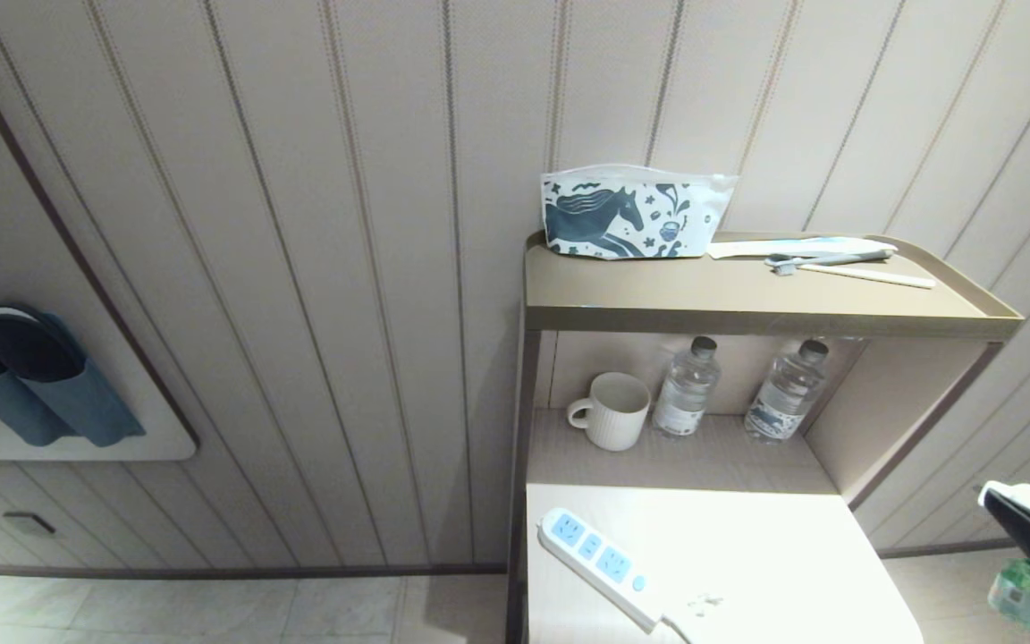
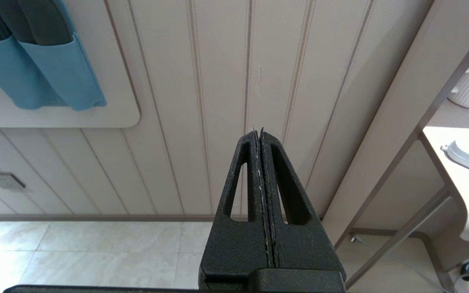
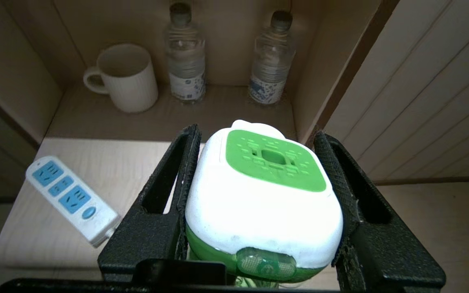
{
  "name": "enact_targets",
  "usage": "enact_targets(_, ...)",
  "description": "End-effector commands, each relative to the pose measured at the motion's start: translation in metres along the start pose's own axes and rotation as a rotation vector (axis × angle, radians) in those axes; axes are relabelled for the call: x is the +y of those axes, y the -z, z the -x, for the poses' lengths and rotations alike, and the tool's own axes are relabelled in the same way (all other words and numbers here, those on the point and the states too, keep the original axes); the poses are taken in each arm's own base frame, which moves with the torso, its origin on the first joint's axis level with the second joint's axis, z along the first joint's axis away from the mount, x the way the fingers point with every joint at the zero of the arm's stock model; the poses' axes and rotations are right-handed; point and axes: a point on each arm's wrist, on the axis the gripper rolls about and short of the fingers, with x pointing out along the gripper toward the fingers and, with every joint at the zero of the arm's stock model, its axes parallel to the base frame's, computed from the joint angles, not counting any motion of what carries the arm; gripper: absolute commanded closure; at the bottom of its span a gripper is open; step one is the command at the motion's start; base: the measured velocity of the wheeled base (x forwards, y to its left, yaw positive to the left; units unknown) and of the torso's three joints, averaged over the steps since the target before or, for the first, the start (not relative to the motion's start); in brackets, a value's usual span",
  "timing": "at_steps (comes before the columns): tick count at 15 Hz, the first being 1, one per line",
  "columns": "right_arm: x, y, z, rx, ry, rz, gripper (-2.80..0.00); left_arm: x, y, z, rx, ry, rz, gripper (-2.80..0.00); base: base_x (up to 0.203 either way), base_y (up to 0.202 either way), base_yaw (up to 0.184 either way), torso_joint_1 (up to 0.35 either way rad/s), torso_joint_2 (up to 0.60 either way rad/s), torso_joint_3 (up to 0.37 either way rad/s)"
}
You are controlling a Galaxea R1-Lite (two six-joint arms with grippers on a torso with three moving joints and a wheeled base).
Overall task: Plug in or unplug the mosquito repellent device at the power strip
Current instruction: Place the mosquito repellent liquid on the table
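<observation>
The mosquito repellent device (image 3: 259,195), a white body with a green vented cap and a green bottle below, sits between the fingers of my right gripper (image 3: 257,134), which is shut on its two sides. In the head view this gripper (image 1: 1016,514) and the device (image 1: 1025,581) hang at the far right edge, off to the right of the table (image 1: 747,555). The power strip (image 1: 595,559) (image 3: 71,199) lies slanted at the table's front left, white with three light-blue sockets, nothing plugged in. My left gripper (image 2: 257,132) is shut and empty, left of the stand, facing the wall.
A white mug (image 1: 613,410) and two water bottles (image 1: 685,389) (image 1: 788,394) stand in the niche behind the table top. The shelf above (image 1: 747,317) carries a horse-print pouch (image 1: 631,215) and a toothbrush (image 1: 837,261). Slippers in blue pockets (image 1: 23,376) hang on the left wall.
</observation>
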Motion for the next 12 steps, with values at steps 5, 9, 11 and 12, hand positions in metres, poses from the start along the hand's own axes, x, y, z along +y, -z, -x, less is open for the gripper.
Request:
enact_targets(5, -0.004, 0.025, -0.042, 0.008, 0.097, 0.020, 0.00, 0.000, 0.000, 0.000, 0.004, 0.000, 0.000, 0.00, 0.000, 0.000, 0.000, 0.000, 0.00, 0.000)
enact_targets(9, -0.010, 0.024, -0.052, -0.058, 0.147, 0.070, 0.00, 0.000, 0.000, 0.000, 0.004, 0.000, 0.000, 0.00, 0.000, 0.000, 0.000, 0.000, 0.00, 0.000)
enact_targets(11, -0.008, 0.028, -0.050, -0.017, 0.132, 0.079, 0.00, 0.000, 0.000, 0.000, 0.005, 0.000, -0.001, 0.00, 0.000, 0.000, 0.000, 0.000, 0.00, 0.000)
enact_targets(12, -0.006, 0.029, -0.050, -0.007, 0.115, 0.081, 0.00, 0.000, 0.000, 0.000, 0.004, 0.000, -0.001, 0.00, 0.000, 0.000, 0.000, 0.000, 0.00, 0.000)
